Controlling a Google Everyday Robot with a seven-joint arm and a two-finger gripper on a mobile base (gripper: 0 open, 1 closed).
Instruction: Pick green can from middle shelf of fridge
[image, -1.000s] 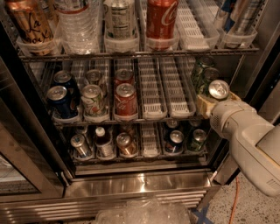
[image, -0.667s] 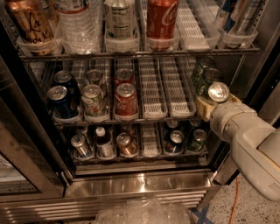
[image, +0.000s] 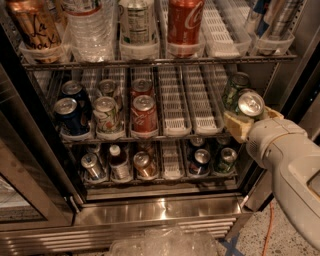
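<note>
The fridge (image: 150, 215) stands open with its dark inside in view. The middle shelf (image: 172, 107) carries white slotted lane trays. At its right end, my gripper (image: 245, 122) is shut on a green can (image: 251, 105), whose silver top shows above the tan fingers (image: 235, 125). The can's body is mostly hidden by the gripper. A second green can (image: 234, 90) stands just behind it in the same lane. My pale arm (image: 290, 160) reaches in from the lower right.
On the middle shelf's left are two dark blue cans (image: 70, 115), whitish printed cans (image: 106, 114) and red cans (image: 144, 114). The top shelf holds bottles and a red can (image: 185, 22). The bottom shelf holds several cans and a bottle (image: 118, 162). The door frame (image: 300, 65) stands at right.
My gripper and the can in it have shifted very slightly right and down, toward the shelf's front. The green can behind has shifted slightly the same way; the other cans have not moved.
</note>
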